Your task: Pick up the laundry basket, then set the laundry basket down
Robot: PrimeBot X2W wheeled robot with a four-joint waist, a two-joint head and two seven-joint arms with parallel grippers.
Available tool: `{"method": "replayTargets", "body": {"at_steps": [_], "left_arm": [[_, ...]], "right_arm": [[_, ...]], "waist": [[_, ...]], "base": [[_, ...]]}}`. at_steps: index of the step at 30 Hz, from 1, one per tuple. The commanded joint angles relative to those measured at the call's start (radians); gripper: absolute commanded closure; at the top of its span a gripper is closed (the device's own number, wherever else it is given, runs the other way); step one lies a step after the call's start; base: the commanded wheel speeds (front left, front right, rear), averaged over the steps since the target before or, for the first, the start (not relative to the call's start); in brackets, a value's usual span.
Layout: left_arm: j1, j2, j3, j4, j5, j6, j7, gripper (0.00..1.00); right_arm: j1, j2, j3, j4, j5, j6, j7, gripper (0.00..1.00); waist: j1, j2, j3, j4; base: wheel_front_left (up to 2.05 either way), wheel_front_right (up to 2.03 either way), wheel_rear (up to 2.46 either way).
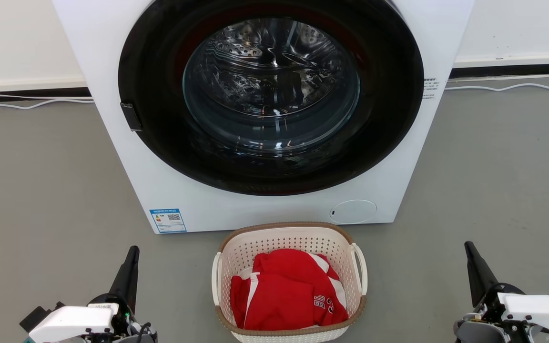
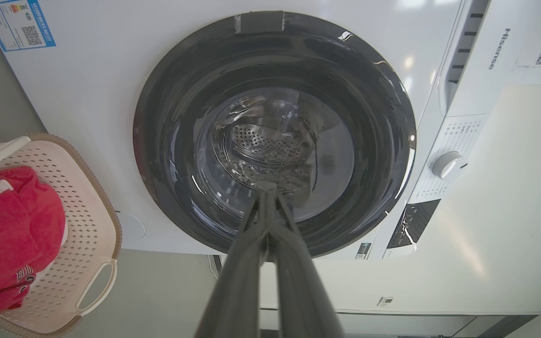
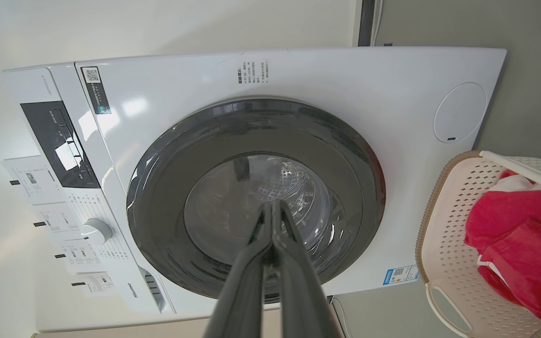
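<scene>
Squarely ahead in the head view, the basket [image 1: 284,242] sat upright on the grey floor [image 1: 41,190], just in front of the washer [image 1: 255,212] and below its round door [image 1: 270,95], which was closed. Whether the basket's far rim touched the machine could not be told. A crumpled red garment [image 1: 289,295] with white stripes lay inside it, filling most of the bottom. A white loop handle [image 1: 216,278] stood out on each short side, and nothing held either one. The left gripper [image 1: 133,252] rested low at the lower left, well apart from the basket, its dark fingers pressed together and pointing up toward the washer. The right gripper [image 1: 470,250] mirrored it at the lower right, likewise apart from the basket, jaws together and empty. From the left wrist view, the left gripper's [image 2: 267,192] fingers met at their tips against the door glass behind them, with the basket off at that view's left edge. From the right wrist view, the right gripper's [image 3: 273,204] fingers were closed in the same way, the basket at that view's right edge. A blue label [image 1: 167,220] marked the washer's lower front corner, and a white cable [image 1: 517,86] ran along the floor by the wall.
</scene>
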Motion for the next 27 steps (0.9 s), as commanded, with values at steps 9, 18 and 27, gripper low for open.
{"method": "replayTargets", "body": {"at_steps": [9, 18, 27], "left_arm": [[-0.055, 0.014, 0.024, -0.029, -0.005, -0.007, 0.006, 1.0], [-0.055, 0.014, 0.024, -0.029, -0.005, -0.007, 0.006, 1.0], [-0.055, 0.014, 0.024, -0.029, -0.005, -0.007, 0.006, 1.0]], "right_arm": [[-0.058, -0.003, 0.017, -0.029, 0.007, 0.007, 0.01, 1.0], [-0.058, -0.003, 0.017, -0.029, 0.007, 0.007, 0.01, 1.0], [-0.058, -0.003, 0.017, -0.029, 0.007, 0.007, 0.01, 1.0]], "waist": [[0.0, 0.0, 0.0, 0.0], [0.0, 0.0, 0.0, 0.0], [0.0, 0.0, 0.0, 0.0]], "base": [[0.0, 0.0, 0.0], [0.0, 0.0, 0.0], [0.0, 0.0, 0.0]]}}
